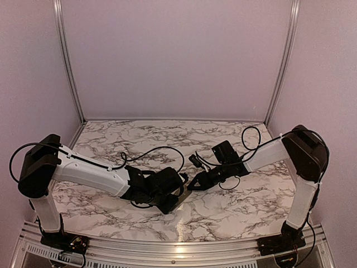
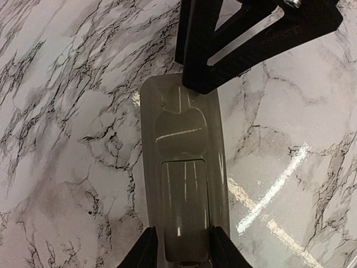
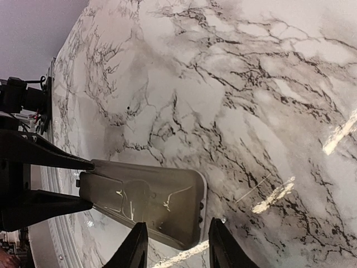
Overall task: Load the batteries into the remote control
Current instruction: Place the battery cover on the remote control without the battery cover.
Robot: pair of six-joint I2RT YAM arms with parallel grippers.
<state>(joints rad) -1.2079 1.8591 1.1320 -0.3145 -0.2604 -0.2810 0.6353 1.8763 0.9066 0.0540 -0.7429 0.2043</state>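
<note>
The remote control (image 2: 181, 167) lies back-up just above the marble, its grey-beige back showing a rectangular battery panel that looks closed. My left gripper (image 2: 181, 251) is opening at its near end, one finger on each long side. My right gripper (image 3: 177, 245) is partly shut, its fingers (image 3: 136, 245) holding the remote's far end (image 3: 150, 201), which sits between and just beyond them. In the top view the left gripper (image 1: 170, 192) and right gripper (image 1: 198, 183) meet over the table's middle, with the remote (image 1: 179, 198) between them. No batteries are in view.
The marble tabletop (image 1: 240, 212) is bounded by pale purple walls at the back and sides. A metal rail (image 1: 178, 245) runs along the near edge. Black cables (image 1: 162, 151) loop over the table behind both wrists.
</note>
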